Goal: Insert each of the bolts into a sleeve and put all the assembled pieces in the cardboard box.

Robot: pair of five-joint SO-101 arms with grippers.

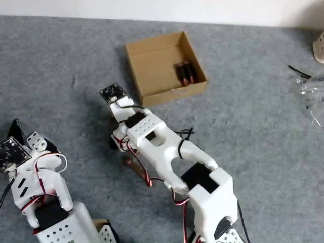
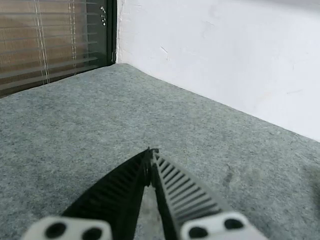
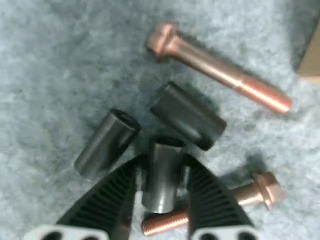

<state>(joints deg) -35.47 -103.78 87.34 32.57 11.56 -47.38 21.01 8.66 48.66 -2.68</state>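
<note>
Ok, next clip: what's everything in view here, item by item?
cardboard box: one, brown, far side of the table
assembled pieces: seemingly two, dark and copper, inside the box
sleeves: three, dark, loose on the table
bolts: three, copper, beside the sleeves
clear plastic item: one, transparent, high view's right edge
table: one, grey felt
left gripper: black, shut, over bare felt
right gripper: black, around the middle sleeve
</note>
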